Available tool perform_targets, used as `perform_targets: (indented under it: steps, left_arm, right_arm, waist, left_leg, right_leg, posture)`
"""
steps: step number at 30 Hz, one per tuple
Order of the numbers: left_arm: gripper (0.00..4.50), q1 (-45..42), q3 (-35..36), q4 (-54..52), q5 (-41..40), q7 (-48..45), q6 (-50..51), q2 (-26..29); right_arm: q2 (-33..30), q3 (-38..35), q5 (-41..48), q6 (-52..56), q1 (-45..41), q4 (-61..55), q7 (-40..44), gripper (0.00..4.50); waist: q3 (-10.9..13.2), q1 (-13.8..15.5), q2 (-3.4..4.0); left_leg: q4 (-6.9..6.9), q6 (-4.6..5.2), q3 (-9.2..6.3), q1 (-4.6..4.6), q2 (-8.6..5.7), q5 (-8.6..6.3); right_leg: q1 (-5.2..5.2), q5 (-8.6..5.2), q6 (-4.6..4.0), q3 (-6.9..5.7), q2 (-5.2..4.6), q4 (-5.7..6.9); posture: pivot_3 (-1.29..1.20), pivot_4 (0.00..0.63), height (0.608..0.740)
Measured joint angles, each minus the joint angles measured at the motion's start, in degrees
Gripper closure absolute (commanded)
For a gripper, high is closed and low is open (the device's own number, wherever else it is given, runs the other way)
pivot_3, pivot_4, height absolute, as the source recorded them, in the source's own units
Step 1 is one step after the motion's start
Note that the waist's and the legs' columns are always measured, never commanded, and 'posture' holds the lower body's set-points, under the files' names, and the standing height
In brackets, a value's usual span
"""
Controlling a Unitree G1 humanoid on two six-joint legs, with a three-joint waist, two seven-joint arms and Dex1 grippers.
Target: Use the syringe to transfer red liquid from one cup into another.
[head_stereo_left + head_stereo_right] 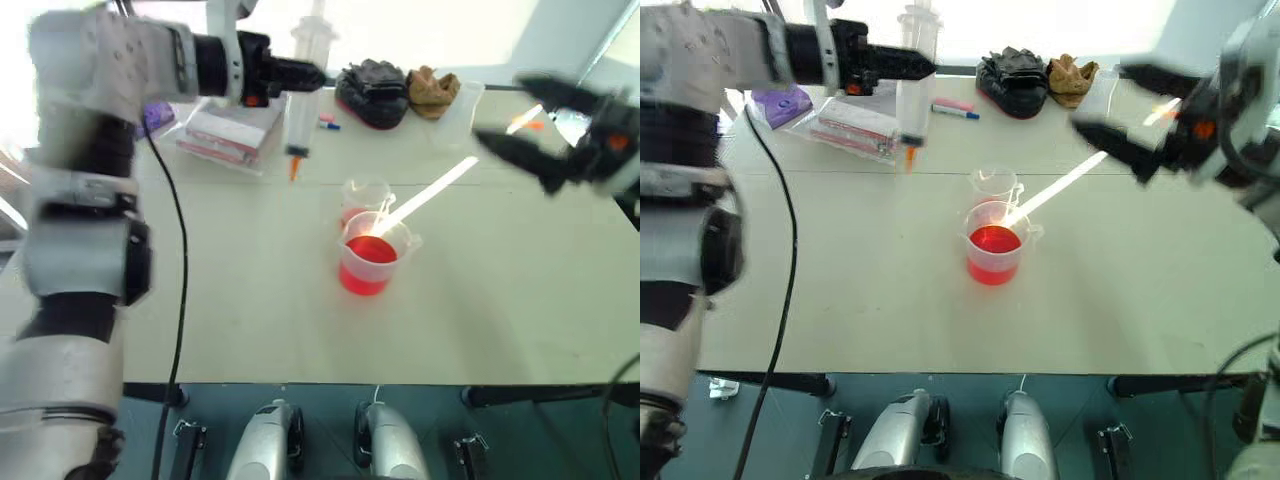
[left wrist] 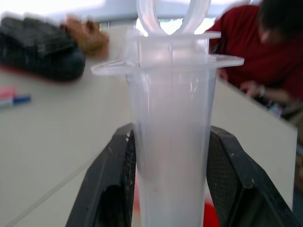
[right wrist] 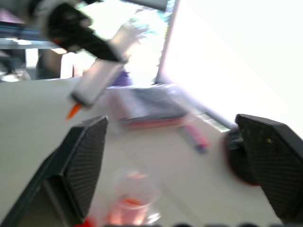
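Note:
My left gripper is shut on the barrel of the syringe and holds it upright above the table's far side, orange tip down. In the left wrist view its black fingers press both sides of the clear barrel. The larger beaker with the red liquid stands mid-table, with a smaller clear cup just behind it. My right gripper hangs open in the air to the right of the cups, with nothing between its fingers.
At the table's far edge lie a black glove-like bundle, a brown item, marker pens, a stack of flat packets and a purple object. A person in red sits beyond the table.

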Motion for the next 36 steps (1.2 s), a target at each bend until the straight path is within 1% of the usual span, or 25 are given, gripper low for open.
perform_targets:
  steps: [1, 2, 6, 9, 12, 17, 20, 26, 32, 36]
  left_arm:
    - [2.95, 2.23, 0.82, -1.85, 0.15, 1.05, -4.10, -2.66]
    - [2.95, 4.11, 1.11, -3.51, 0.22, 1.08, -6.63, -3.99]
    - [2.95, 7.48, 2.56, -7.80, -0.11, -0.65, -10.48, -7.63]
    - [2.95, 12.91, -0.12, -13.31, 0.48, -5.47, -15.83, -9.57]
    - [2.95, 17.51, -3.99, -16.39, 1.53, -9.35, -17.45, -10.58]
    - [2.95, 18.26, -6.37, -18.02, 3.33, -12.37, -20.30, -11.33]
    - [2.95, 18.26, -7.08, -16.17, 4.84, -13.04, -21.78, -12.69]
    - [2.95, 18.26, -7.00, -12.24, 6.61, -13.50, -23.32, -13.62]
    - [2.95, 18.38, -7.24, -12.62, 7.26, -15.53, -23.59, -13.44]
    - [2.95, 20.31, -9.00, -13.89, 8.90, -16.85, -23.71, -12.85]
  right_arm:
    - [0.15, 1.25, -2.36, -2.16, -2.08, 0.76, -0.78, 0.00]
    - [0.34, 2.33, -4.23, -4.00, -3.42, 1.16, -0.90, 0.00]
    - [1.44, 5.22, -10.42, -9.37, -5.81, 4.25, -1.10, 0.00]
    - [2.25, 8.23, -13.88, -12.00, -8.18, 4.94, -1.11, 0.00]
    - [2.67, 9.97, -16.08, -13.89, -10.73, 4.96, -0.69, 0.00]
    - [2.76, 11.43, -18.21, -15.37, -11.18, 5.30, 1.58, 0.00]
    - [3.27, 11.98, -17.91, -14.61, -10.71, 4.26, 3.03, 0.00]
    - [4.15, 12.22, -17.39, -12.40, -8.90, 1.31, 4.03, 0.00]
    - [5.68, 12.94, -18.07, -12.18, -7.92, -0.17, 4.05, 0.00]
    - [6.08, 14.63, -20.10, -13.55, -6.57, -0.84, 4.39, 0.00]
  waist:
    - [0.03, 0.03, -0.05]
    - [0.04, -0.03, -0.07]
    - [0.04, -0.03, -0.07]
    - [0.01, -0.05, -0.02]
    - [0.02, 0.05, -0.04]
    - [0.02, 0.05, -0.04]
    - [0.02, -0.01, -0.04]
    - [0.02, -0.01, -0.04]
    - [0.02, 0.01, -0.04]
    - [0.02, 0.01, -0.03]
  left_leg:
    - [0.00, 0.00, -0.02, -0.01, 0.01, 0.03]
    - [-0.01, 0.01, 0.00, -0.01, 0.02, 0.03]
    - [-0.01, 0.04, 0.17, 0.01, 0.03, 0.05]
    - [-0.01, 0.05, 0.21, 0.06, 0.04, 0.05]
    - [0.04, 0.12, 0.19, 0.04, 0.04, 0.10]
    - [0.13, 0.15, 0.14, 0.04, 0.03, 0.09]
    - [0.14, 0.17, 0.13, 0.04, 0.03, 0.08]
    - [0.17, 0.20, 0.11, 0.04, 0.04, 0.07]
    - [0.26, 0.26, 0.09, 0.03, 0.04, 0.04]
    - [0.38, 0.27, 0.08, 0.02, 0.04, 0.02]
  right_leg:
    - [0.01, 0.01, 0.02, 0.00, 0.04, 0.03]
    - [-0.01, 0.02, 0.04, -0.01, 0.16, 0.04]
    - [-0.02, 0.08, 0.20, -0.03, 0.26, 0.13]
    - [0.02, 0.08, 0.22, -0.03, 0.27, 0.14]
    - [0.05, 0.10, 0.26, -0.03, 0.27, 0.14]
    - [0.12, 0.12, 0.28, -0.03, 0.27, 0.13]
    - [0.12, 0.12, 0.28, -0.03, 0.27, 0.14]
    - [0.10, 0.12, 0.28, -0.03, 0.27, 0.20]
    - [0.11, 0.12, 0.28, -0.03, 0.26, 0.23]
    - [0.10, 0.11, 0.28, -0.03, 0.26, 0.40]
  posture:
    - [0.00, 0.150, 0.740]
    - [0.00, 0.150, 0.740]
    - [0.00, 0.150, 0.740]
    - [0.00, 0.150, 0.740]
    - [0.00, 0.150, 0.740]
    - [0.00, 0.150, 0.740]
    - [0.00, 0.150, 0.740]
    - [0.00, 0.150, 0.740]
    - [0.00, 0.150, 0.740]
    - [0.00, 0.150, 0.740]
